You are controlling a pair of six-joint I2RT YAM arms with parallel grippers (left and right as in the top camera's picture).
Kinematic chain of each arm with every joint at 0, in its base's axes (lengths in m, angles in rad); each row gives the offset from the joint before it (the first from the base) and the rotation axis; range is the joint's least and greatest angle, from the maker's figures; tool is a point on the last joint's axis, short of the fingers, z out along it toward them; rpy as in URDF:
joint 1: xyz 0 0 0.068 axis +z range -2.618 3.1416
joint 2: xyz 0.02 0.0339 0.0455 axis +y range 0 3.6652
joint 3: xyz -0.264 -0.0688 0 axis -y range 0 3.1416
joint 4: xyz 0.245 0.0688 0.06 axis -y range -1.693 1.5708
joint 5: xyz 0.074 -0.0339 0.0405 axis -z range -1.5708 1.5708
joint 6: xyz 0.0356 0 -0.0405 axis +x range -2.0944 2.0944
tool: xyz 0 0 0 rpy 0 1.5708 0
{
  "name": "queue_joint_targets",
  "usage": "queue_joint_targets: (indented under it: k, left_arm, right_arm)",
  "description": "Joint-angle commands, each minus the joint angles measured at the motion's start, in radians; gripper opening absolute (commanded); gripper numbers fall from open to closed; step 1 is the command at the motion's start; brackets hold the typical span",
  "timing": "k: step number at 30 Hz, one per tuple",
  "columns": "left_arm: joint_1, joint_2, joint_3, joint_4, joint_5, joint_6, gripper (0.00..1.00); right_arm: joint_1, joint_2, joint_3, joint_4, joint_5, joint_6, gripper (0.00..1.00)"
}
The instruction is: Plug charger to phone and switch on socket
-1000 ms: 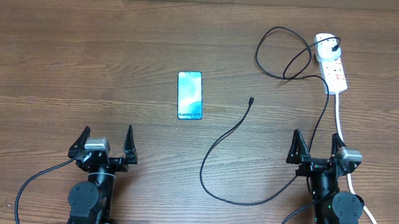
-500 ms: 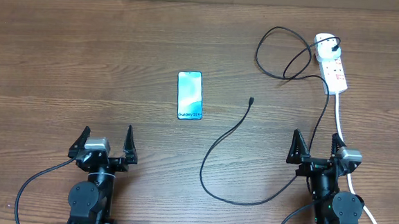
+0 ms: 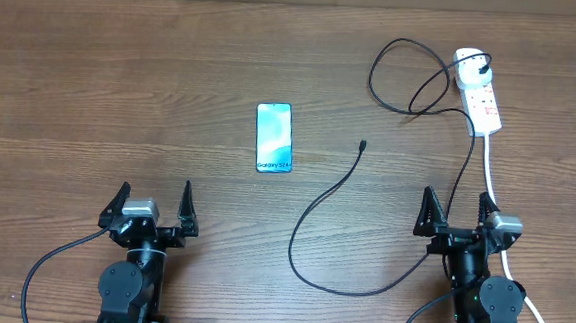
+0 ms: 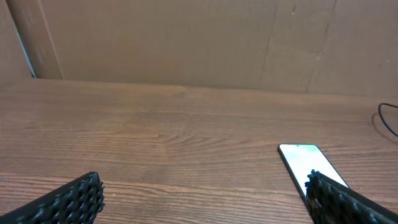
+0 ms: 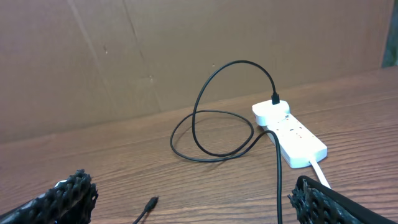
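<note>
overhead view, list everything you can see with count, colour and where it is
phone: one, bright blue screen with dark edge, flat near the table's middle
charger: one, thin black cable, plugged into the socket's far end, looped beside it, then curving over the right half to a free tip right of the phone
socket: one, white strip with red markings, far right
white cord: one, thick, from the socket's near end towards the right arm
table: one, brown wood
left gripper: one, black, open, near edge, left
right gripper: one, black, open, near edge, right
</note>
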Motion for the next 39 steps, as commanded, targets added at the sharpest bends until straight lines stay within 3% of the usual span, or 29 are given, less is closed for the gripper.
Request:
queue_joint_targets:
  k: [1, 8, 9, 10, 11, 13, 17, 20, 25, 29, 31, 35, 39]
  left_arm:
    - [0.005, -0.011, -0.005, 0.001, 0.011, 0.019, 1.00]
    - [0.005, -0.011, -0.005, 0.005, 0.031, -0.003, 1.00]
    - [0.003, -0.011, -0.005, 0.004, 0.084, -0.056, 0.99]
    - [0.003, -0.011, -0.004, 0.008, 0.256, -0.220, 1.00]
    - [0.002, -0.011, -0.004, 0.016, 0.312, -0.281, 1.00]
    - [0.002, -0.011, -0.004, 0.035, 0.517, -0.512, 1.00]
    - [0.003, -0.011, -0.004, 0.037, 0.639, -0.812, 0.99]
    - [0.003, -0.011, -0.004, 0.126, 0.640, -0.944, 1.00]
    - [0.004, -0.011, -0.003, 0.498, 0.613, -0.946, 1.00]
    - [0.004, -0.011, 0.032, 0.672, 0.480, -0.946, 1.00]
    - [0.004, -0.010, 0.076, 0.671, 0.411, -0.932, 1.00]
    - [0.004, -0.005, 0.212, 0.613, 0.330, -0.777, 1.00]
    - [0.004, 0.057, 0.448, 0.389, 0.299, -0.601, 1.00]
  right_arm:
    - [0.000, -0.010, -0.011, 0.005, 0.010, -0.008, 1.00]
    - [0.000, -0.010, -0.011, 0.005, 0.010, -0.008, 1.00]
    - [0.000, -0.010, -0.011, 0.005, 0.010, -0.008, 1.00]
    - [0.000, -0.010, -0.011, 0.005, 0.010, -0.008, 1.00]
    - [0.000, -0.010, -0.011, 0.005, 0.010, -0.008, 1.00]
    - [0.000, -0.010, -0.010, 0.005, 0.010, -0.008, 1.00]
    - [0.000, -0.010, -0.011, 0.005, 0.010, -0.008, 1.00]
    - [0.000, -0.010, -0.011, 0.005, 0.010, -0.008, 1.00]
    - [0.000, -0.010, -0.010, 0.005, 0.010, -0.008, 1.00]
    - [0.000, -0.010, -0.011, 0.005, 0.010, -0.008, 1.00]
    - [0.000, -0.010, -0.011, 0.005, 0.010, -0.008, 1.00]
    - [0.000, -0.010, -0.011, 0.005, 0.010, -0.008, 1.00]
    - [0.000, -0.010, -0.010, 0.005, 0.010, -0.008, 1.00]
